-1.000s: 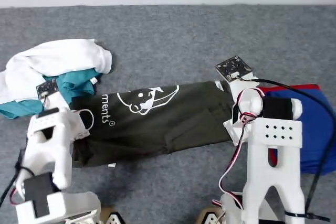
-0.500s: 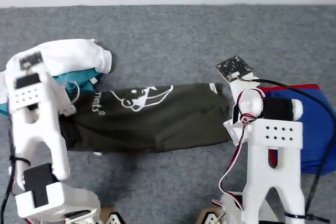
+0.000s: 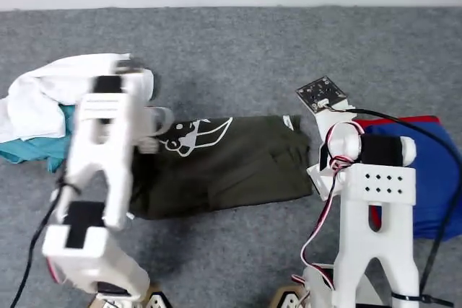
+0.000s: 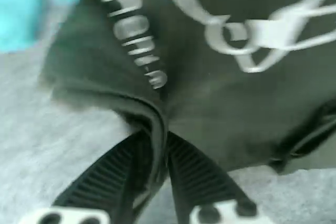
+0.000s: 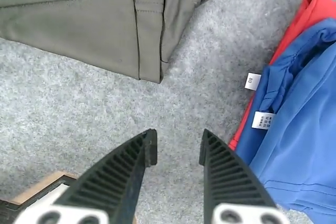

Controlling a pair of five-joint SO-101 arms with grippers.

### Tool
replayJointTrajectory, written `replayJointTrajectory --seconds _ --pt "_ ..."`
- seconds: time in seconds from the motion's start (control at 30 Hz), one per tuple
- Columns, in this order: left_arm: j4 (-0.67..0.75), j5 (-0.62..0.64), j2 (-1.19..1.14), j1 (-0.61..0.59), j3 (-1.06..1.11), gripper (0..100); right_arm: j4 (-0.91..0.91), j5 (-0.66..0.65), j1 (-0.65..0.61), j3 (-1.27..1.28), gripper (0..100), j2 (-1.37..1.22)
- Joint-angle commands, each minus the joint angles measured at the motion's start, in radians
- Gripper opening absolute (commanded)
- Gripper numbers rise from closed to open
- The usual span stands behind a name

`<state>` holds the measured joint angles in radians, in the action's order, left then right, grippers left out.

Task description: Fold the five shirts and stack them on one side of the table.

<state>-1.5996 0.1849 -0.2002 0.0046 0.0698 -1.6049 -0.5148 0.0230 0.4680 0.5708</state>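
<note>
The dark olive printed cotton shirt lies mid-frame on the grey felt-like table. At the left edge, a crumpled white shirt sits on a teal shirt. At the right edge, a blue shirt overlies a red shirt.

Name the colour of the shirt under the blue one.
That shirt is red; clearest in the right wrist view.

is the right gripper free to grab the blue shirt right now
Probably yes: the right gripper is open and empty above the bare grey table cover. The blue shirt lies just beside it, atop the red shirt, with nothing between them.
</note>
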Motion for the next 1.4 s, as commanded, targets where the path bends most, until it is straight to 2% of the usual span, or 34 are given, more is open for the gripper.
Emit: replayJointTrajectory --seconds 0.0,0.27,0.4,0.53,0.63,0.97,1.2,1.37 --pt "0.031 -0.011 -0.031 0.166 -0.099 1 -0.004 0.003 0.015 -0.006 14.7 0.027" --pt "-0.126 -0.011 -0.193 0.379 -0.461 1 -0.001 0.003 0.045 -0.009 14.7 0.027" --pt "-0.129 -0.011 -0.354 0.420 -0.587 1 -0.007 0.003 0.186 -0.031 14.7 0.027" --pt "-0.157 -0.009 -0.480 0.466 -0.823 2 -0.004 0.006 0.360 -0.064 14.7 0.027" --pt "-0.158 -0.009 -0.545 0.531 -0.940 2 -0.004 0.011 0.427 -0.064 14.7 0.027" --pt "-0.158 -0.009 -0.644 0.646 -1.079 2 -0.007 0.011 0.458 -0.064 14.7 0.027" --pt "-0.146 -0.006 -0.657 0.655 -1.121 2 -0.007 0.011 0.456 -0.064 14.7 0.027" --pt "-0.083 -0.005 -0.706 0.660 -1.132 2 -0.007 0.011 0.455 -0.064 14.7 0.027"
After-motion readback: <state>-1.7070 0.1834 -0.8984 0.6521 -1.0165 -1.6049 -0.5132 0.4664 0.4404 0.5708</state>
